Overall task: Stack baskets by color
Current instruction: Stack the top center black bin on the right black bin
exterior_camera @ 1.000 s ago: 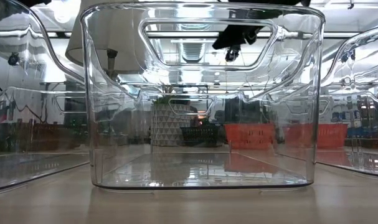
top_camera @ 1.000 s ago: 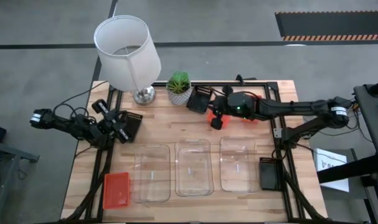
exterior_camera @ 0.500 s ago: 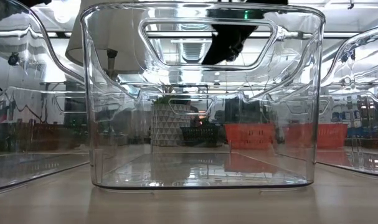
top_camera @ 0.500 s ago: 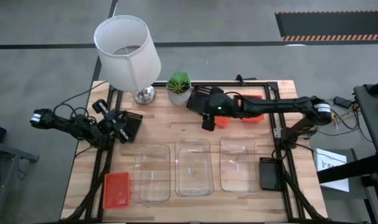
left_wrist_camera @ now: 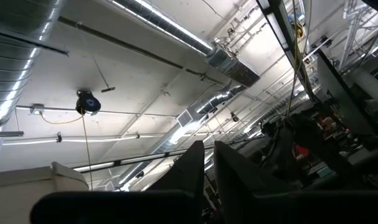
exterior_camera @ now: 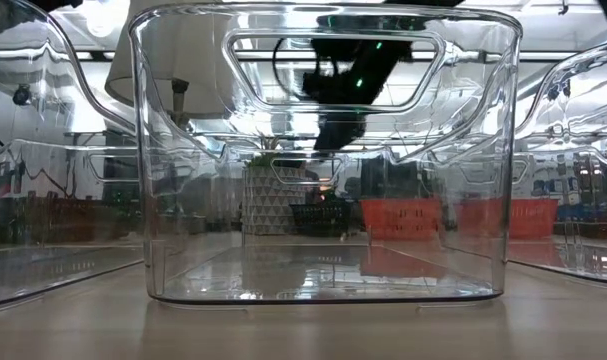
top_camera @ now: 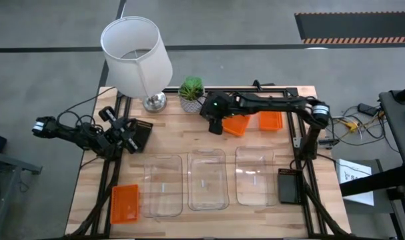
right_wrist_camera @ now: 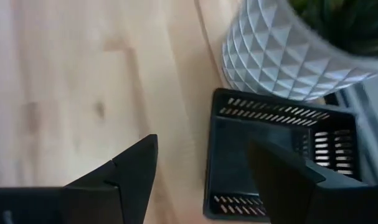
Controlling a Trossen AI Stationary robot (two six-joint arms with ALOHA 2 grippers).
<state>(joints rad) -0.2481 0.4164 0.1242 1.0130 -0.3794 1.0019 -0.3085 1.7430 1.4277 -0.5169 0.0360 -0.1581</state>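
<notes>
Right gripper: [top_camera: 215, 120] reaches over the far middle of the table, beside the plant; fingers [right_wrist_camera: 134, 167] spread wide, nothing between them; wrist view looks down on a black basket [right_wrist_camera: 273, 155] by the pot [right_wrist_camera: 288, 53], one finger over bare wood, the other over the basket's edge

Left gripper: [top_camera: 127, 135] at the left edge; fingers pressed together; wrist view points up at the ceiling; a black basket [top_camera: 141, 135] lies just beside it, whether it is gripped I cannot tell

Black baskets: one near the plant under the right gripper [top_camera: 210, 103]; one by the left gripper; one at the right edge [top_camera: 287, 185], beside the clear row

Clear baskets: three in a row across the near middle: left [top_camera: 163, 185], middle [top_camera: 207, 179], right [top_camera: 255, 175]; apart from each other, none stacked; middle one fills the low view [exterior_camera: 323, 150]

Orange baskets: one at the near-left corner [top_camera: 125, 203]; two at the far right, one tilted [top_camera: 237, 125] just by the right gripper, one [top_camera: 270, 120] beside it; apart, not stacked

Other: lamp [top_camera: 137, 57] and plant [top_camera: 191, 93] at the far edge of the table [top_camera: 175, 127]
</notes>
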